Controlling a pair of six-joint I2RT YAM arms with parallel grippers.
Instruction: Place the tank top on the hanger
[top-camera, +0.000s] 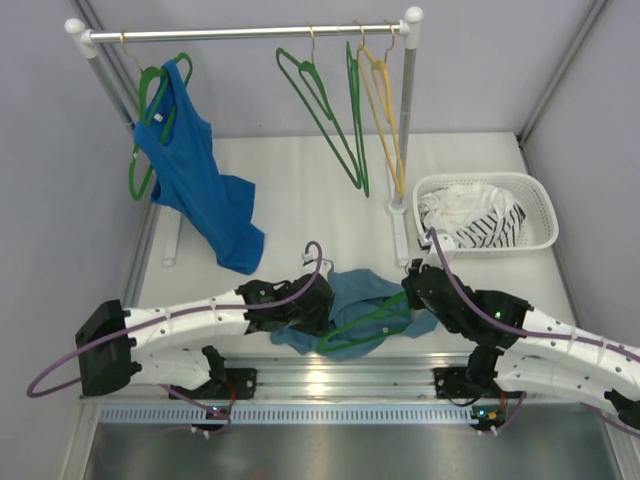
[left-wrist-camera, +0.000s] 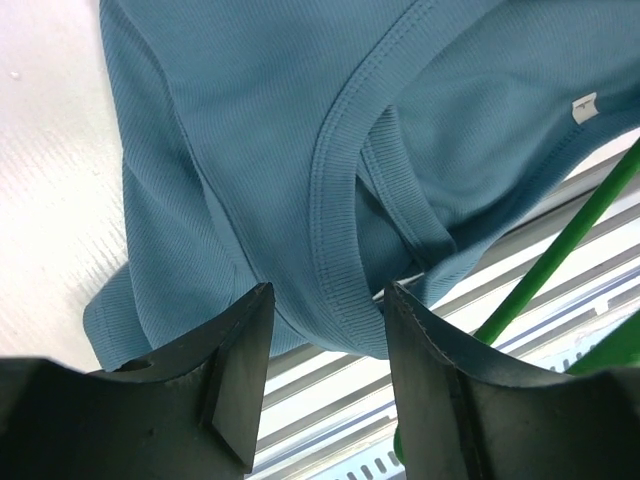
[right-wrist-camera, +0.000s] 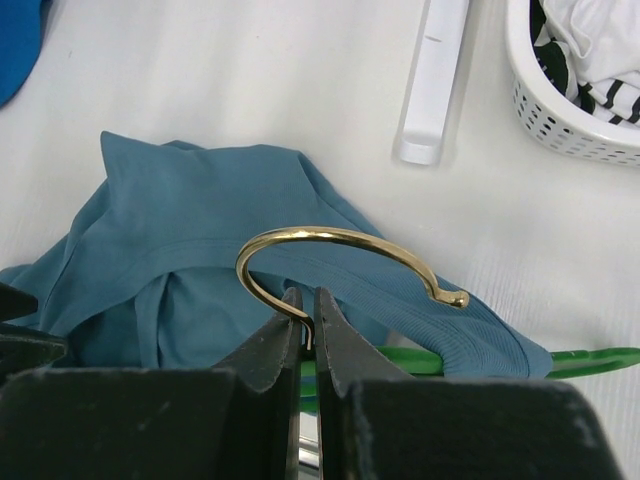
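The teal tank top (top-camera: 362, 292) lies crumpled on the white table near the front rail, with the green hanger (top-camera: 365, 322) partly across and under it. My right gripper (right-wrist-camera: 308, 300) is shut on the hanger's brass hook (right-wrist-camera: 340, 238), just above the cloth (right-wrist-camera: 200, 240); a green arm of the hanger (right-wrist-camera: 590, 357) sticks out to the right. My left gripper (left-wrist-camera: 325, 300) stands open at the tank top's left side. The ribbed hem (left-wrist-camera: 335, 210) of the tank top hangs just beyond its fingertips, and a green hanger bar (left-wrist-camera: 570, 245) runs along the right.
A clothes rack's rod (top-camera: 250, 33) spans the back, carrying a royal-blue tank top (top-camera: 195, 180) on a green hanger, spare green hangers (top-camera: 330, 110) and a yellow hanger (top-camera: 385, 110). A white basket (top-camera: 540, 200) of striped cloth stands at right. A metal rail (top-camera: 330, 375) lines the near edge.
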